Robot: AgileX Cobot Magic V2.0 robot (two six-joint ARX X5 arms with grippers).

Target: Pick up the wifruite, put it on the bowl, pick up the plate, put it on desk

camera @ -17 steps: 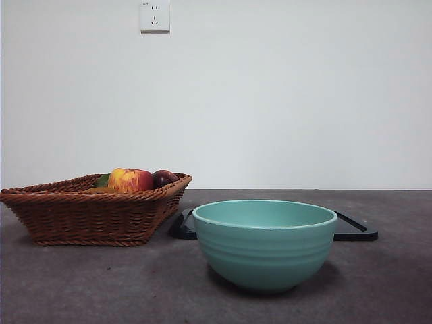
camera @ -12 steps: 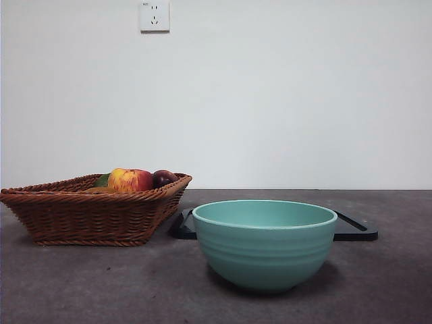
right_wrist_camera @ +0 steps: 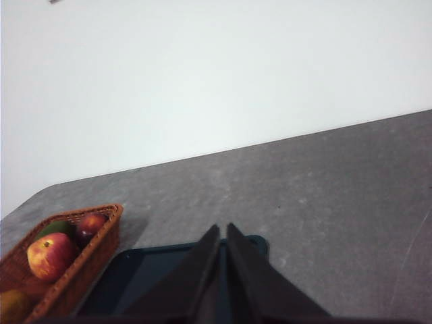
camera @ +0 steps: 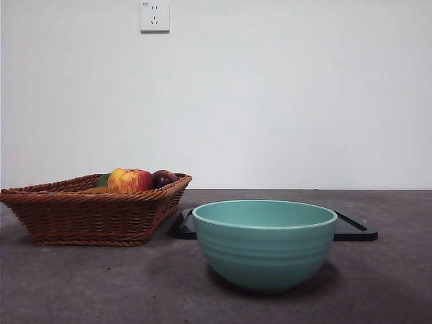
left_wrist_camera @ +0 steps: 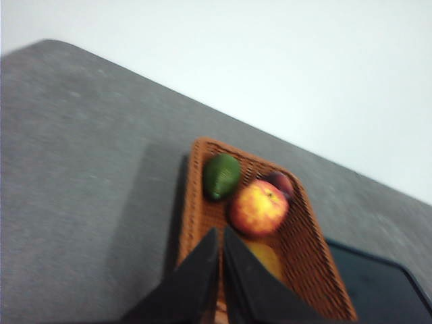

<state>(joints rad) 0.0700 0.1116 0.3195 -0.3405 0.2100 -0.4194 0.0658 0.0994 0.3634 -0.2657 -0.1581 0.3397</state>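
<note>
Behind the dark grey-brown matte tabletop (camera: 81, 283) rises a plain white wall with a white socket plate (camera: 154, 15). On this mottled surface the large round teal-green ridged bowl (camera: 264, 244) stands in front of a flat black rectangular tray (camera: 356, 230), beside a brown wicker basket (camera: 88, 209). Within the basket lie a red-yellow apple (left_wrist_camera: 258, 207), a green fruit (left_wrist_camera: 221, 175), a dark purple-red fruit (left_wrist_camera: 280, 181) and the small orange-brown wifruite (left_wrist_camera: 264, 256). Short of the basket, the left end effector (left_wrist_camera: 221, 237) is closed and empty; the right end effector (right_wrist_camera: 221, 233), closed and empty, is short of the tray

Plain white wall (camera: 283, 101) behind; white power socket (camera: 154, 15) high up.
</note>
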